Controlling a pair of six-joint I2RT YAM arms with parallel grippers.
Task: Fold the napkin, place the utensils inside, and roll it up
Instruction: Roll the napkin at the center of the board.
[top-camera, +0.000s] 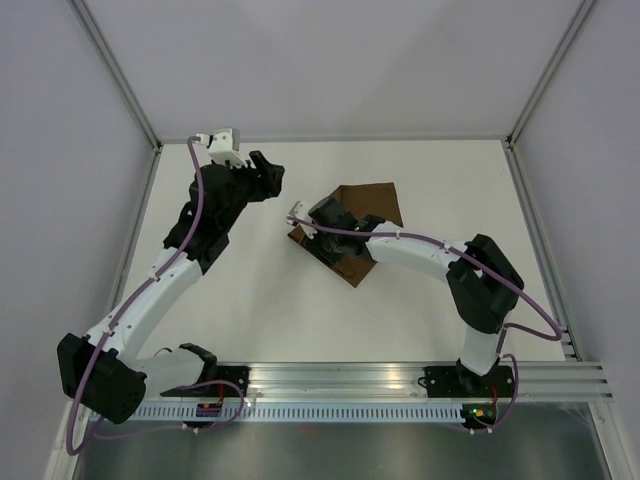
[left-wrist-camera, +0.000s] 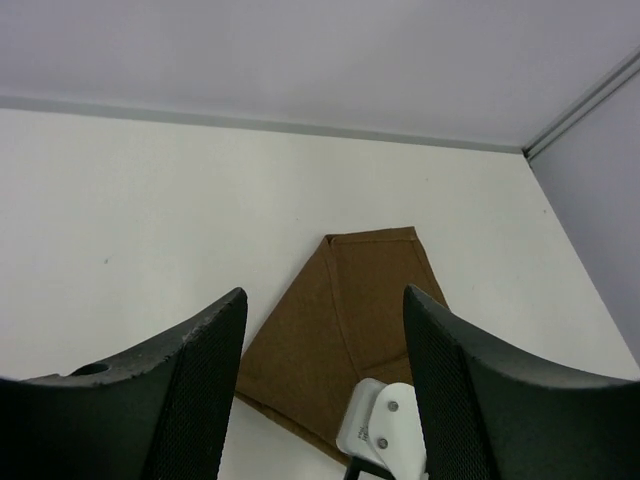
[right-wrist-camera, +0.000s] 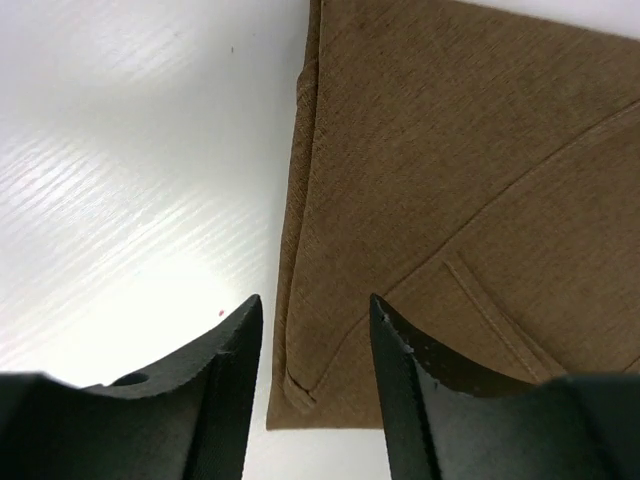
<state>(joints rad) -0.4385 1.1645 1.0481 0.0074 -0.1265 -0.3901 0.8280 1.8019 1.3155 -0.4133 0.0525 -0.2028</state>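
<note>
The napkin (top-camera: 378, 204) lies folded on the white surface (top-camera: 250, 290), right of centre and toward the far side. From above it shows as a dark-brown angular shape, with one point reaching near and another far-right.

The right pincer (top-camera: 322, 224) hangs over the napkin's left part, and the arm hides the cloth beneath it in the top view. The right wrist view fills that gap. There the napkin (right-wrist-camera: 450, 180) shows a straight doubled left edge and a diagonal fold, with a stitched hem (right-wrist-camera: 490, 315) crossing it. The right pincer (right-wrist-camera: 315, 305) stands moderately wide with nothing clamped. Its left finger (right-wrist-camera: 225, 380) is over bare surface and the other is over cloth. Whether the tips touch the fabric cannot be told.

The left pincer (top-camera: 268, 172) sits far-left, well apart from the napkin. Its own camera shows the left pincer (left-wrist-camera: 325, 293) spread wide and empty. The napkin (left-wrist-camera: 355, 300) is visible beyond the gap, and a white bracket (left-wrist-camera: 385, 432) of the other arm stands against the cloth's near edge.
</note>
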